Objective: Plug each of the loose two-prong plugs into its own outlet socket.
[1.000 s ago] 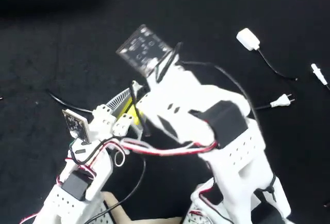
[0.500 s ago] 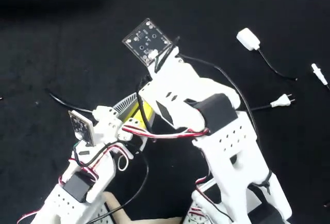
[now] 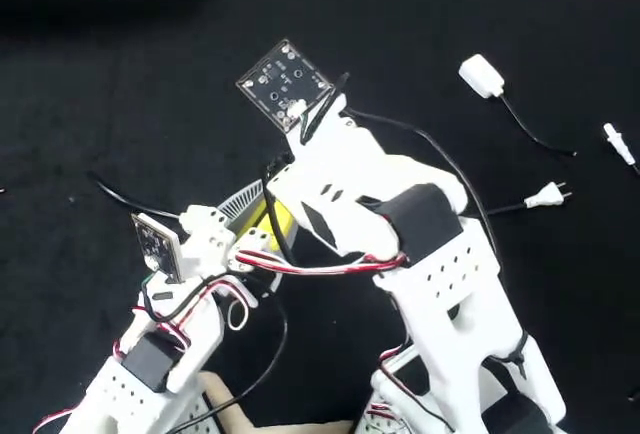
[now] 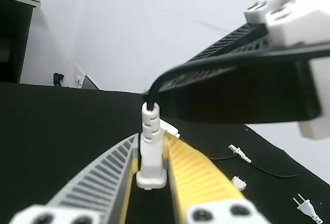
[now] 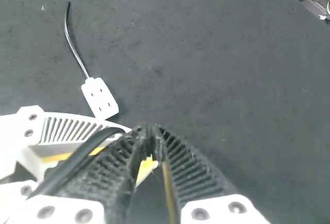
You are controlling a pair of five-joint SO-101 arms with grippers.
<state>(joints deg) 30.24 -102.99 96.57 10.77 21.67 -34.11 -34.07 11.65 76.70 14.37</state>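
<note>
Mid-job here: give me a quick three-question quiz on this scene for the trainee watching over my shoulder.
1. True or false: the left gripper is shut on a white plug.
2. Multiple choice: the outlet socket is
A) held in the right gripper
B) lying on the table with nothing plugged into it
C) already filled with a plug
3. Fill in: the cable rising from the held plug is ____ in colour.

Key: 1 true; 2 B; 3 black.
</note>
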